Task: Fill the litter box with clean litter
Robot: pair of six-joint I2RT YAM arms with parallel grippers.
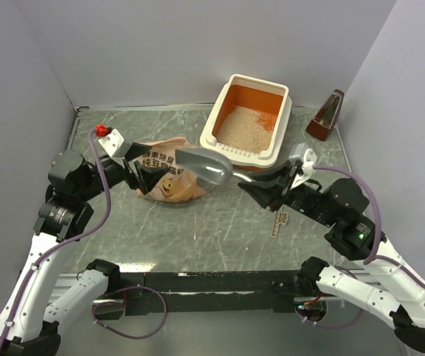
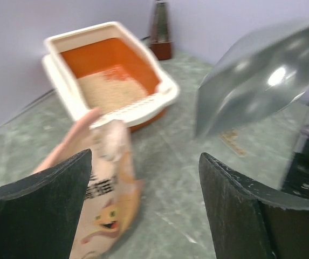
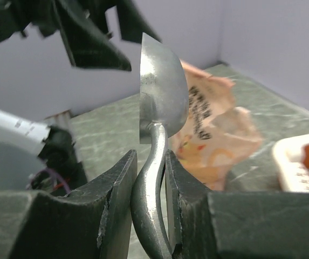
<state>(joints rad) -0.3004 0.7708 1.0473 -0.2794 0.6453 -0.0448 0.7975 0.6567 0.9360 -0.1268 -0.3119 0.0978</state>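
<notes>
Two grippers, both short of litter box holding litter: left gripper spread wide by bag, right gripper clamped on scoop handle near box's front rim.

Two rows of dark Chinese characters are showing on the peach-pink bag lying just ahead of the left pincer. The lower row is seemingly reading 纯豆腐猫砂, and the upper is ending in 除臭. The rest is staying too blurred to read.
</notes>
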